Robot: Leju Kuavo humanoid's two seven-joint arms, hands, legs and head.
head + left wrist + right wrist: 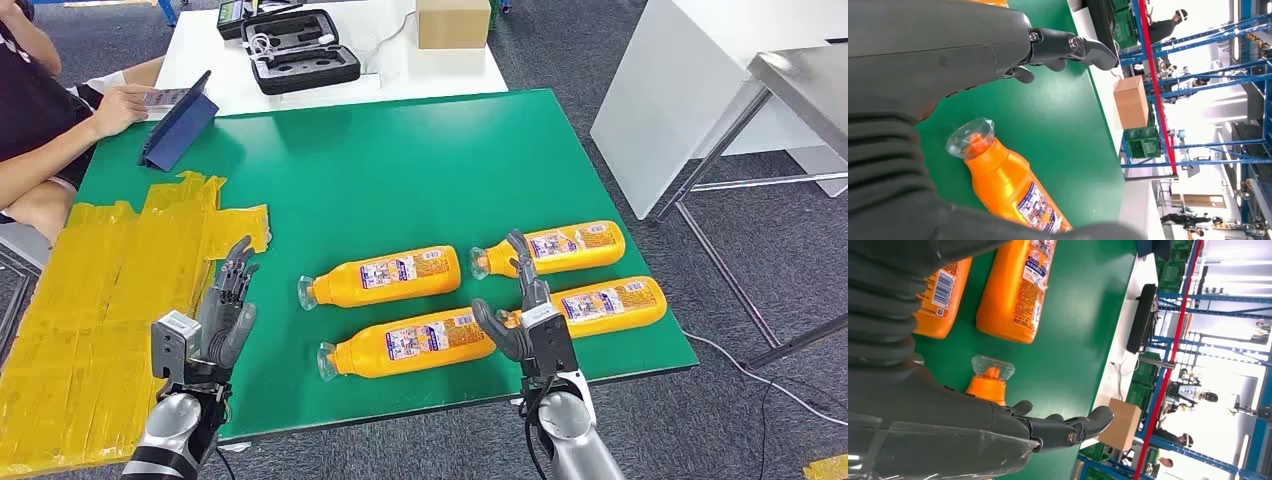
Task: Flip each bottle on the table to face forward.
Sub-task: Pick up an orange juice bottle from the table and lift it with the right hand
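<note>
Four orange bottles (385,276) lie on their sides on the green table (400,170), caps pointing left. Right hand (520,310) hovers among them, between the two right-side bottles (610,305) and the front-left one (410,343), fingers spread, holding nothing. Left hand (225,310) hangs left of the bottles, fingers apart, empty.

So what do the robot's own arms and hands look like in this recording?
Both arms are silver metal tubes ending in boxy grey wrist blocks; a thin black cable hangs below each forearm. The left hand and right hand are dark grey, with jointed, many-segmented fingers. The wrist views show a grey ribbed cover behind each hand and small silver screws at the finger joints.
</note>
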